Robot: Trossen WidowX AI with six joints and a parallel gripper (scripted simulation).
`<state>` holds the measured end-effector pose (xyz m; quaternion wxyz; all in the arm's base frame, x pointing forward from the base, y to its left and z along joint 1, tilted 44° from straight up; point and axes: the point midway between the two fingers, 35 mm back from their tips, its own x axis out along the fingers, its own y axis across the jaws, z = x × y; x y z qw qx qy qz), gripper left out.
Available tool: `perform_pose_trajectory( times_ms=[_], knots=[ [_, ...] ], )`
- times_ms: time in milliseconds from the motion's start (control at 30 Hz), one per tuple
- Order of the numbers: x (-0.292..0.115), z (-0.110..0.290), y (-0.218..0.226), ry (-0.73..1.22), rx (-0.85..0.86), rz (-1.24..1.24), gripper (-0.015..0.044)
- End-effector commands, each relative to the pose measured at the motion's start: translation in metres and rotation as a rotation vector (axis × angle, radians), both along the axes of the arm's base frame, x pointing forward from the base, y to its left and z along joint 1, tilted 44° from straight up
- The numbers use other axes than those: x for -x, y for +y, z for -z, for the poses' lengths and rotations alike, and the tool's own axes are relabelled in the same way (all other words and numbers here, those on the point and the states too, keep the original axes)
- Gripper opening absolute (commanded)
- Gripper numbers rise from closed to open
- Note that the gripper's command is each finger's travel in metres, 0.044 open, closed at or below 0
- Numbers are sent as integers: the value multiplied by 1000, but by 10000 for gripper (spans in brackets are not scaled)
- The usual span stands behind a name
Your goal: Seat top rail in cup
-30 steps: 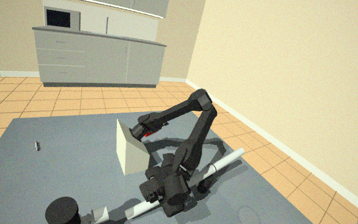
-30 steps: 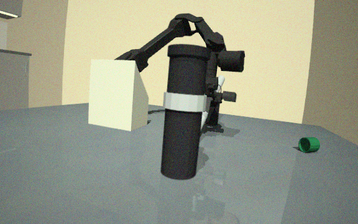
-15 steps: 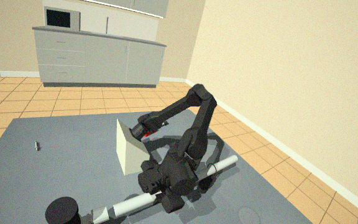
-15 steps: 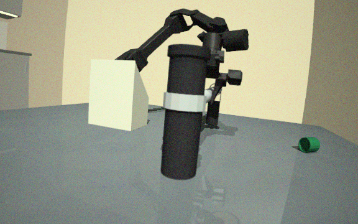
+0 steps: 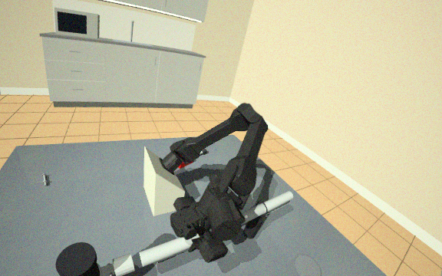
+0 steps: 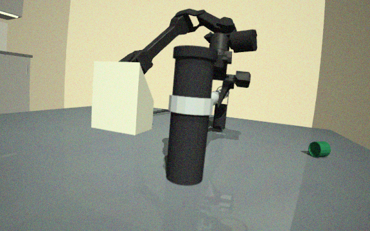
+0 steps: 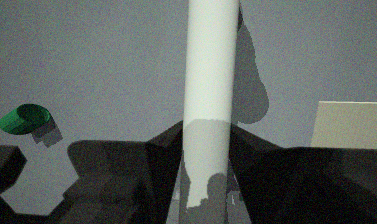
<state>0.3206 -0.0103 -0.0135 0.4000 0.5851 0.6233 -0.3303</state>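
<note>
The white top rail [image 5: 167, 249] [image 7: 209, 75] lies level above the table, running from the big dark post [image 5: 77, 258] [image 6: 188, 144] towards the far right. My gripper [image 5: 198, 239] [image 7: 203, 125] is shut on the rail about midway along it, one finger on each side. The rail's near end meets the pale rail-end cup [image 5: 123, 264] beside the post; I cannot tell how deep it sits. The white brace band [image 6: 189, 105] rings the post well below its cap [image 6: 194, 52]. A short dark post [image 6: 220, 117] with the loop cap carries the rail behind my gripper.
A cream wedge block [image 5: 159, 188] [image 6: 121, 96] [image 7: 349, 125] stands beside the arm. A green cap [image 6: 319, 149] [image 7: 24, 119] lies on its side on the grey table. A small metal piece [image 5: 45, 179] lies far left. Kitchen cabinets [image 5: 121, 77] stand beyond the table.
</note>
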Motion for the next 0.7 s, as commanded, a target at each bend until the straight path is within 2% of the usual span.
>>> perform_pose_trajectory(
  times_ms=[0, 667],
  knots=[
    [0, 0, 0, 0, 0, 1, 0],
    [-6, -1, -10, 0, 1, 1, 0]
  ],
)
